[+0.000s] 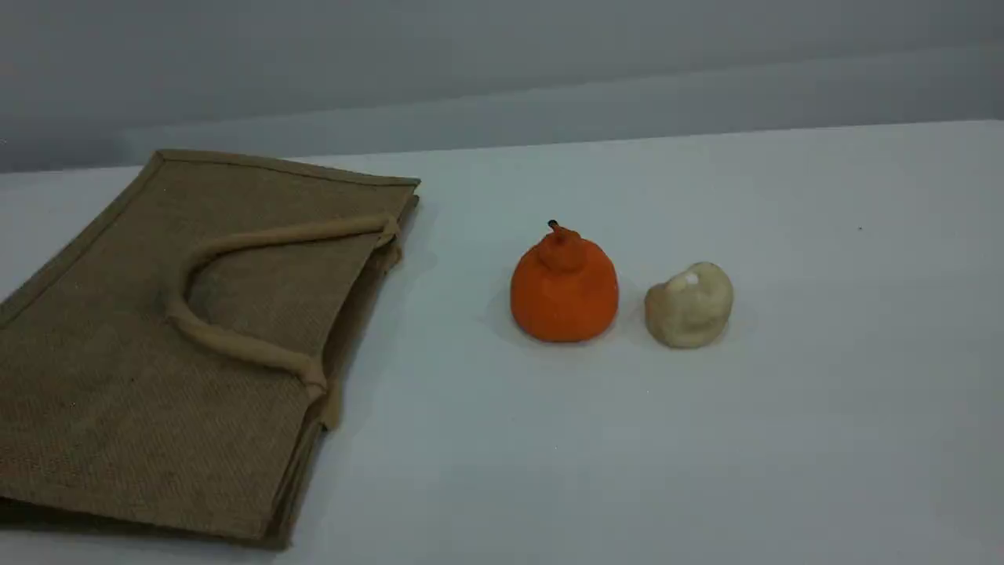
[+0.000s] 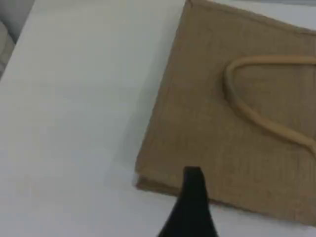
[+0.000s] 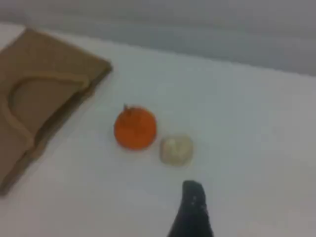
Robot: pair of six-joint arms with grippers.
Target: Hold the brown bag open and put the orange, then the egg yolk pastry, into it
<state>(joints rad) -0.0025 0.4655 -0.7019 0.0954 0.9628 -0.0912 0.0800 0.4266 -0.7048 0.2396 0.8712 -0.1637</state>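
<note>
Left gripper point(image 2: 190, 197): I see one dark fingertip at the bottom of my left wrist view, above the bag's near corner, touching nothing. Jaws spread wide, holding nothing.

Bag point(image 1: 157, 345): lies flat on the left of the surface point(image 1: 706, 439), mouth edge facing right toward the fruit. One handle point(image 1: 235, 306) loops across its upper face. In the scene view its left part runs out of frame; its far corner sits close to the surface's back edge. Mouth closed, sides folded together.

Open room: I read a bare strip of surface between the bag's mouth and the orange, and more bare surface in front of both small items.

Orange point(image 1: 564, 290): stands upright right of the bag, well apart from it, knobby neck and dark stem on top.

Pastry point(image 1: 689, 305): pale lump just right of the orange, a narrow gap between them, not touching. White spot on its upper side.

Right gripper point(image 3: 191, 207): one dark fingertip at the bottom of my right wrist view, apart from the pastry and to the near side of it in that view. Jaws wide apart, nothing held.

Right of the pastry the surface is bare up to the frame edge. A grey wall point(image 1: 502, 71) stands behind the back edge.
</note>
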